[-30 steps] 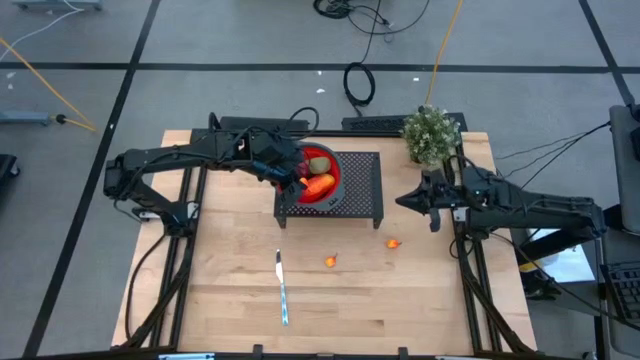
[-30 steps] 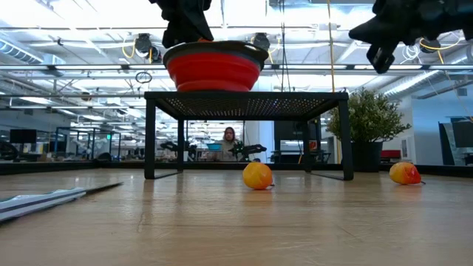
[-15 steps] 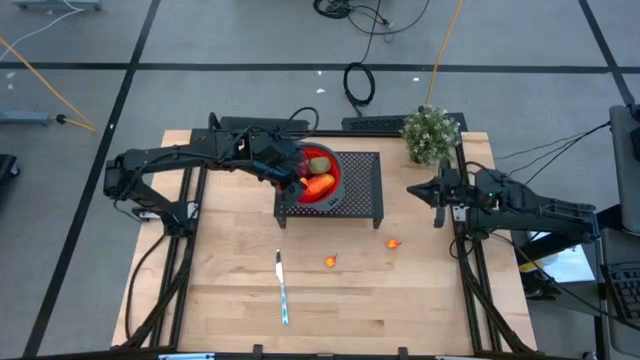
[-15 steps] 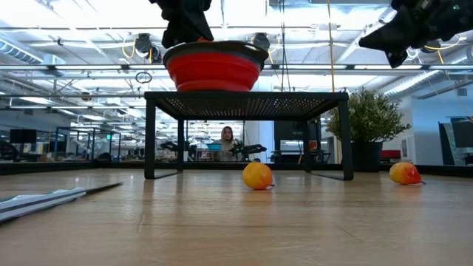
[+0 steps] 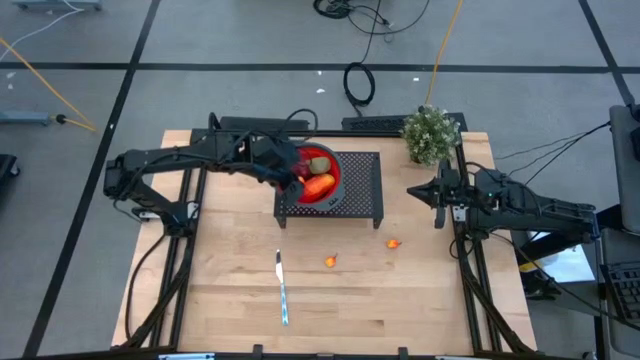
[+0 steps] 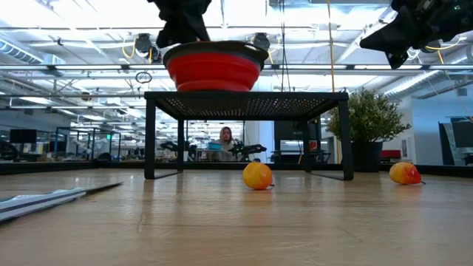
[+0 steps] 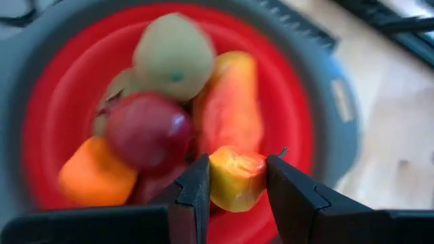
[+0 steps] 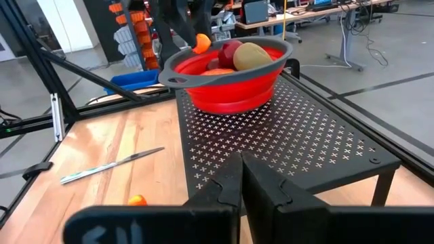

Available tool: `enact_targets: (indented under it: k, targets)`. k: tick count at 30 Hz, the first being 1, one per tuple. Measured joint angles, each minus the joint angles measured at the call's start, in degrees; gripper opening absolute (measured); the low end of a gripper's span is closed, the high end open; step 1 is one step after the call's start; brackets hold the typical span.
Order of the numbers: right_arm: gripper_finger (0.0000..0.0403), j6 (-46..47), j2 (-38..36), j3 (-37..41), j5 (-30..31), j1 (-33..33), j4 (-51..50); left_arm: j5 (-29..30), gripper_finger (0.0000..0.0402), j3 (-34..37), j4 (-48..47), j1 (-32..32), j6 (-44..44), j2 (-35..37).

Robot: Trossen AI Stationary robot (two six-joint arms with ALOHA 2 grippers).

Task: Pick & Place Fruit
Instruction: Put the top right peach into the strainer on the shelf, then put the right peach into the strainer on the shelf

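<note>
Left gripper [image 7: 234, 186] shifted, bowl [image 5: 333, 182] beneath

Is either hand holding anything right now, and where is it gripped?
The left hand pinches a small orange fruit by its sides, over the bowl. The right hand is shut and empty.

Table [image 5: 230, 280]: pale wood.
On it: black mesh stand [image 5: 360, 190], knife [image 5: 282, 288], two small orange fruits [image 5: 330, 261], potted plant [image 5: 432, 134].

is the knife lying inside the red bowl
No, the knife lies flat on the wooden table, apart from the red bowl on the black rack.
</note>
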State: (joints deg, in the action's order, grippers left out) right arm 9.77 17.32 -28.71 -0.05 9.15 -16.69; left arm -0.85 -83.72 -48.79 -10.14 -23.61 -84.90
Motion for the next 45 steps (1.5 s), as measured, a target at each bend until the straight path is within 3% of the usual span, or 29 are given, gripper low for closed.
enact_targets:
  k: [7, 15, 30, 45]
  targets:
    - [0.0000, -0.1, 0.0, 0.0, 0.0, 0.0, -1.1, 7.3, 0.0115, 0.0, -5.3, 1.6, -5.7, -0.1]
    - [0.0000, 0.0, 0.0, 0.0, 0.0, 0.0, -1.7, 5.4, 0.0115, 0.0, -5.3, 1.6, -5.4, -0.8]
    - [0.0000, 0.0, 0.0, 0.0, 0.0, 0.0, -1.6, 7.1, 0.0119, 0.0, -6.4, 1.6, -7.2, -1.9]
    - [0.0000, 1.0, 0.0, 0.0, -0.3, 0.0, -0.9, 6.4, 0.0219, 0.0, -6.2, 1.0, -6.3, -1.2]
